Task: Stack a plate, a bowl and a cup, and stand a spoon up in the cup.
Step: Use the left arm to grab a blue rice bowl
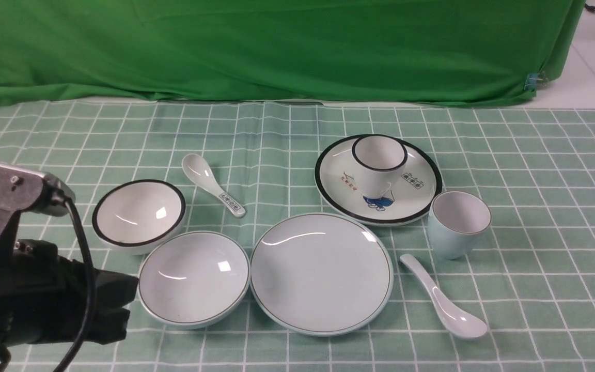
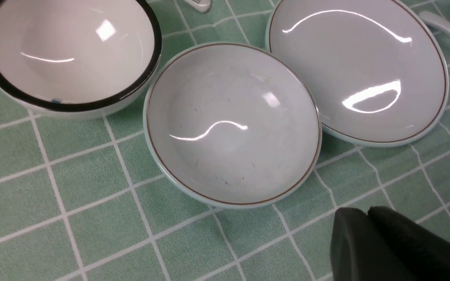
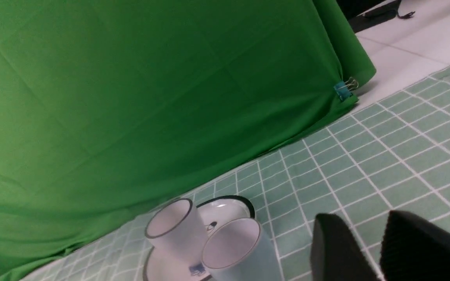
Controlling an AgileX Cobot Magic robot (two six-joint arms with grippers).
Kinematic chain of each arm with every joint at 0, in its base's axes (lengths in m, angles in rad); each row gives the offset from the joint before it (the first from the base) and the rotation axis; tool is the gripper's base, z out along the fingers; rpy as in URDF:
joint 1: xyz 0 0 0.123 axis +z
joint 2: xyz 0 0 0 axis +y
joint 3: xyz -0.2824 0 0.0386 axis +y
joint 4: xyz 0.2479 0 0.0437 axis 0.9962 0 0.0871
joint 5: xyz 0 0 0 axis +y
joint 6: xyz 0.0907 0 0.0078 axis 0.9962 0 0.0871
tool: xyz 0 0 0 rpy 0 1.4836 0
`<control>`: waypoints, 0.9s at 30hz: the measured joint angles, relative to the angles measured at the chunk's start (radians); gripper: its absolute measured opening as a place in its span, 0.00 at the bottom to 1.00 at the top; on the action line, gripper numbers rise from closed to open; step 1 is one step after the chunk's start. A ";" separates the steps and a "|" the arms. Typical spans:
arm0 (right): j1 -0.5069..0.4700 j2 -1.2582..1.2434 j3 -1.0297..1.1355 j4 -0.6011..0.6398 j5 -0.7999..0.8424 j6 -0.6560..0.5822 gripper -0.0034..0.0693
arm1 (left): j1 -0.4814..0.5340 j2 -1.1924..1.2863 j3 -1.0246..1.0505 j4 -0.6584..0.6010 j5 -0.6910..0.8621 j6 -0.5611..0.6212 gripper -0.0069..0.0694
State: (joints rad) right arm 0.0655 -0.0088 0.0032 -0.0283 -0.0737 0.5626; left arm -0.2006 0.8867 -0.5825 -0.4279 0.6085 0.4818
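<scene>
The plain pale blue plate lies at the front middle, and the shallow pale blue bowl lies right against its left side. Both show in the left wrist view, bowl and plate. The pale blue cup stands upright to the right, with the plain white spoon lying in front of it. My left gripper hovers just left of the bowl, shut and empty. My right gripper is open and empty, right of the cup; it is out of the front view.
A black-rimmed bowl sits behind the pale bowl. A patterned spoon lies behind it. A black-rimmed cup stands on the picture plate, just behind the plain plate and the pale cup. A green curtain closes the back.
</scene>
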 joint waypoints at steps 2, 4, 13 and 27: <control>0.036 0.020 -0.031 0.003 0.062 0.003 0.26 | 0.000 0.002 0.000 -0.017 0.018 0.033 0.11; 0.079 0.052 -0.079 0.003 0.108 -0.022 0.22 | 0.000 0.008 -0.001 -0.042 0.035 0.068 0.11; 0.372 0.322 -0.400 0.003 0.475 -0.305 0.15 | -0.112 0.153 -0.106 0.000 0.137 0.148 0.11; 0.699 0.581 -0.608 0.003 0.769 -0.552 0.15 | -0.287 0.620 -0.465 0.311 0.289 0.100 0.27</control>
State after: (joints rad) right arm 0.7644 0.5717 -0.6044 -0.0256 0.6954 0.0102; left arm -0.4877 1.5067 -1.0476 -0.1169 0.8979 0.5817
